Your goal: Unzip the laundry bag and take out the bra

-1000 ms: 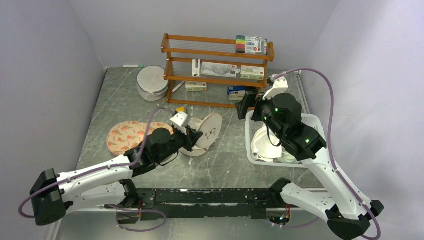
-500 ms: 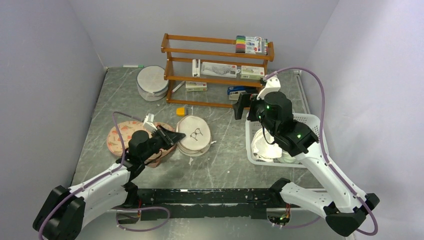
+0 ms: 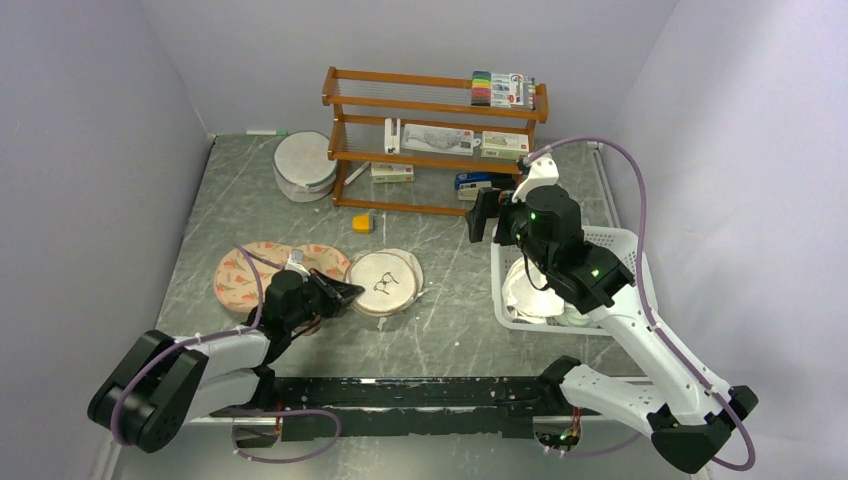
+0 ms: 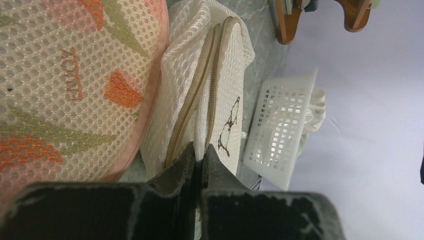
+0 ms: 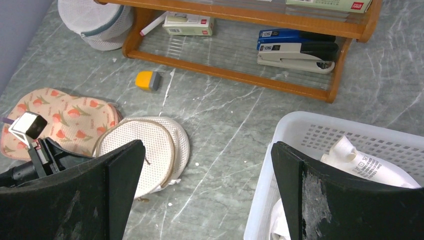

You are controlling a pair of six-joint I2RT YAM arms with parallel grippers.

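Note:
The laundry bag (image 3: 385,283), a round cream-white mesh pouch with a small dark glasses mark, lies flat at mid-table. It also shows in the right wrist view (image 5: 145,150). My left gripper (image 3: 343,293) is low at its left edge. In the left wrist view the jaws (image 4: 200,152) are shut on the bag's rim (image 4: 220,95), between its two tan zip lines. My right gripper (image 3: 482,215) is open and empty, held high by the rack; in its wrist view (image 5: 207,146) the fingers stand wide apart. No bra is visible.
A peach carrot-print case (image 3: 262,272) lies touching the bag's left side. A white basket (image 3: 610,240) with white items stands at the right. A wooden rack (image 3: 435,140) with boxes, a round white mesh container (image 3: 304,165) and a small orange object (image 3: 361,222) are at the back.
My left arm has brought the bag down from tilted on edge to flat on the table and drawn back toward the near left. My right arm barely moved.

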